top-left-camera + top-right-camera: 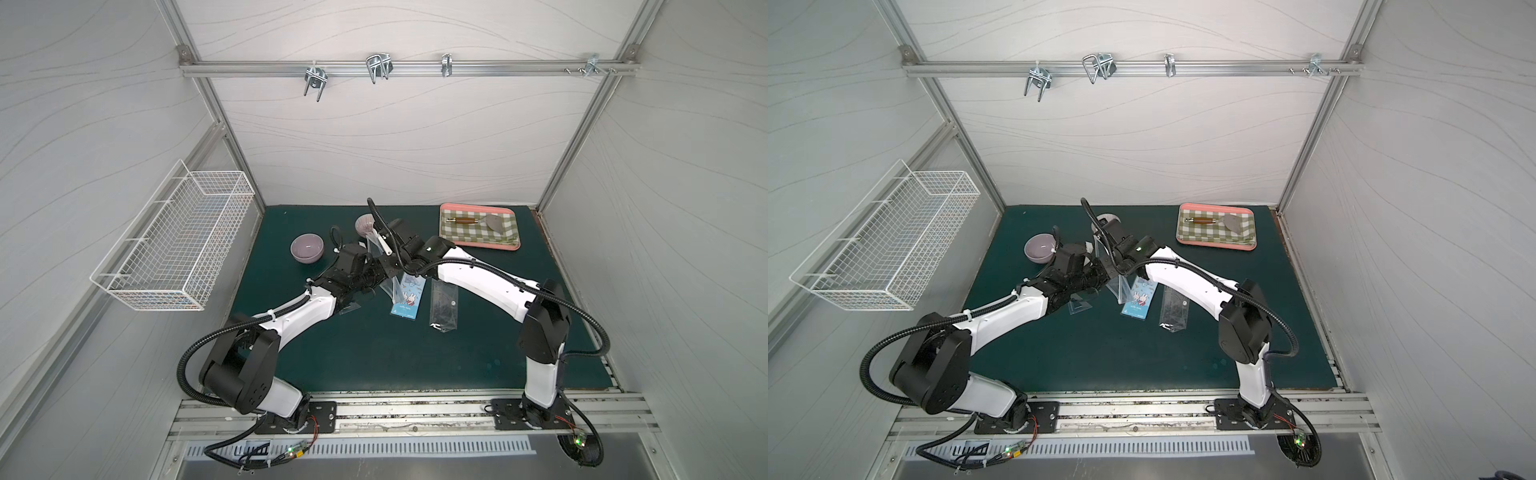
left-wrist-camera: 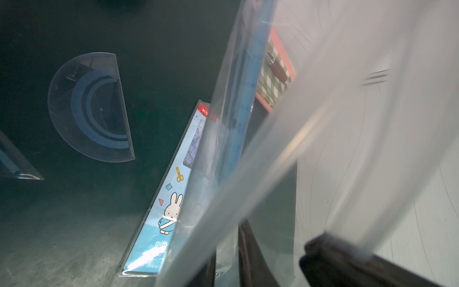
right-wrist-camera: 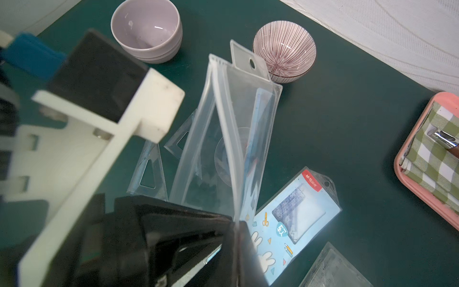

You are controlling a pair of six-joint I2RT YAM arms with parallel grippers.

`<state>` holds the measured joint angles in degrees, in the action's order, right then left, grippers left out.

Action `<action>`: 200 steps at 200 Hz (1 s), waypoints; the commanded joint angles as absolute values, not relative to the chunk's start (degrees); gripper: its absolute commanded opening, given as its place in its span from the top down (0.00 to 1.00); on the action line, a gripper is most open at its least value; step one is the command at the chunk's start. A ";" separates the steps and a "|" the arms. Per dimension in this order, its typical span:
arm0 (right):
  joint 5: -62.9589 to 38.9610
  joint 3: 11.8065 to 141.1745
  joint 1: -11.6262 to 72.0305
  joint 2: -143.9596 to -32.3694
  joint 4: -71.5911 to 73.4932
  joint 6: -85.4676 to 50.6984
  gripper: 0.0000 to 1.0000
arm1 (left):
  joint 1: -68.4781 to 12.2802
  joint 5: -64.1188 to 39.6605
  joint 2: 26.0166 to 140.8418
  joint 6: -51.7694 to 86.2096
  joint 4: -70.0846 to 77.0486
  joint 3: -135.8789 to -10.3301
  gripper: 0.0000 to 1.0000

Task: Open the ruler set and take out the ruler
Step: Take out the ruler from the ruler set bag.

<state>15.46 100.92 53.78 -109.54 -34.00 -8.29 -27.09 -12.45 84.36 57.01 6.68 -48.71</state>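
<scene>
Pouch (image 3: 206, 149) in right gripper (image 3: 236, 221)

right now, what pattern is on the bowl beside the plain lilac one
Fine maroon-and-white radial stripes on the bowl, clearest in the right wrist view.

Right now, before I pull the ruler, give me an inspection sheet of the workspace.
Surface: green mat, nothing spilled.
Job's things: clear pouch held up, gaping, blue ruler inside; protractor and set squares out on the mat.
Clutter: lilac bowl, striped bowl, pink tray, card pack, second clear pack.
Grippers: right fingers pinch the pouch; left fingers' hold unclear.
Cables: black hoses along both arms, nothing snagged seen.
Surroundings: wire basket, hooks on the rail.
</scene>
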 commanded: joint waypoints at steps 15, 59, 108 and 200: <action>13.86 100.77 54.23 -106.11 -33.27 -9.49 1.00 | -26.98 -11.37 84.30 56.49 10.61 -49.31 0.81; 13.80 100.86 54.23 -105.58 -33.17 -9.57 1.00 | -27.07 -11.09 86.04 54.83 8.23 -50.85 0.82; 12.74 101.22 54.23 -105.98 -33.18 -9.97 1.00 | -27.33 -8.88 85.43 52.85 8.69 -49.93 0.81; 14.22 101.69 53.75 -107.12 -34.34 -10.03 1.00 | -27.55 -7.93 85.61 50.37 8.26 -51.12 1.00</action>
<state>13.54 100.84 53.76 -107.92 -33.91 -9.52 -27.35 -9.78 85.30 51.66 6.68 -48.75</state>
